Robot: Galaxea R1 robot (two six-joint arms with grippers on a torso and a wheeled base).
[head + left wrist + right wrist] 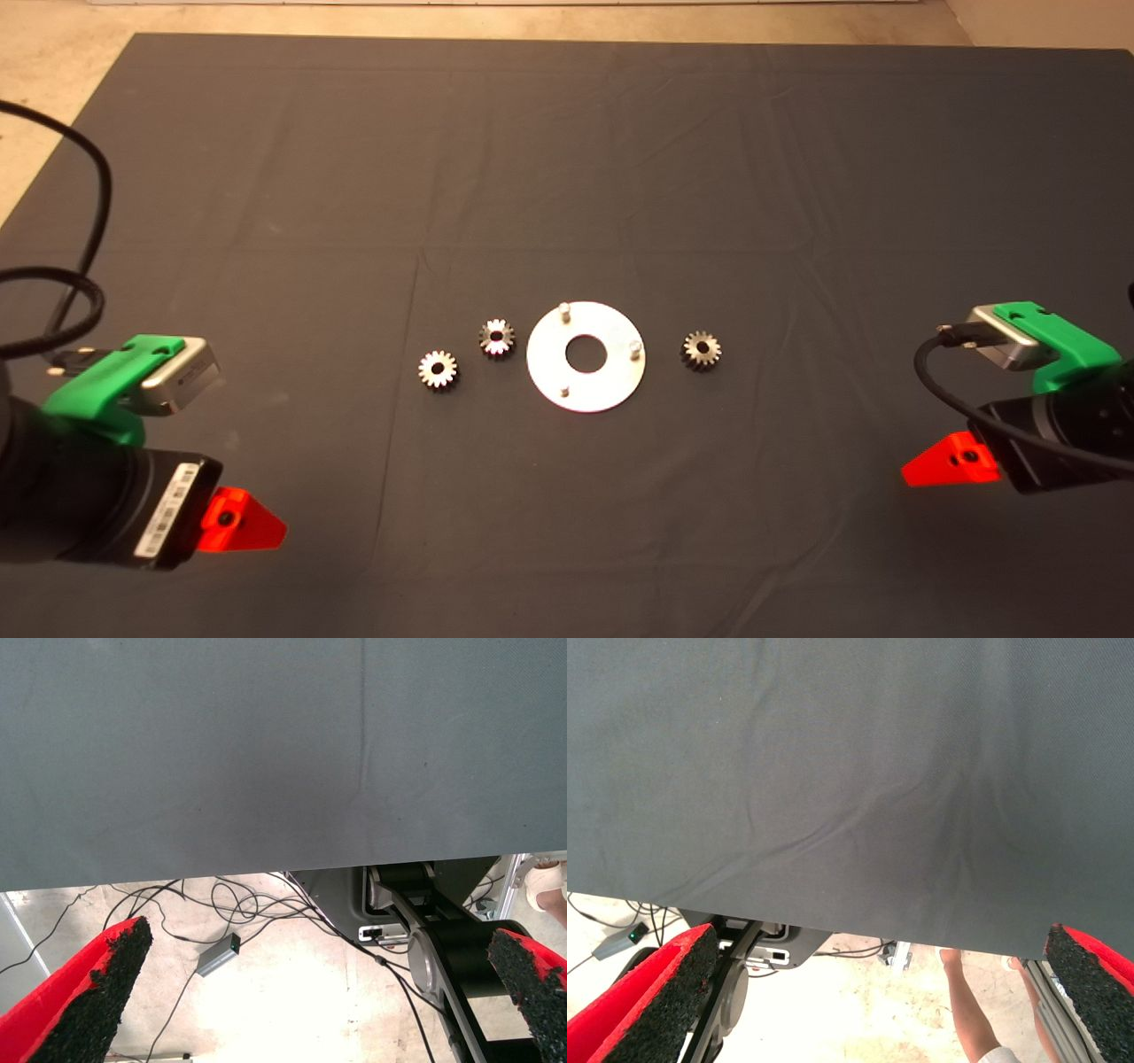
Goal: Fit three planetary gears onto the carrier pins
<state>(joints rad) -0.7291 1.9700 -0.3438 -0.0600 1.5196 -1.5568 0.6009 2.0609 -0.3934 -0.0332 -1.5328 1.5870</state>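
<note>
Silvery steel parts laid out mid-mat (567,159), nothing assembled yet. Carrier disc (586,355) flat, shiny, big round centre hole; three carrier pins upright & bare: far pin (563,309), right pin (634,348), near pin (564,391).

Planetary gears, all lying flat, pointed teeth, round bore:
- left gear (438,369), well left of disc
- middle gear (497,338), just beside disc's left rim, not touching
- right gear (701,350), near disc's right side, looks darker

Left gripper (310,992) parked at lower left edge, fingers wide apart, nothing between pads. Right gripper (877,992) parked lower right, fingers likewise spread, empty. Wrist views show only mat edge, floor cables, a person's leg (970,1010).

Step in hand (judgement): first pick. Suggest right arm takes right gear, left arm takes middle gear. Grip across tooth tips, keep gear level, bring bore square over pin before lowering; a tilted bore will prob jam. Thin gear on cloth: pads may snag mat, and disc could slide if nudged.
</note>
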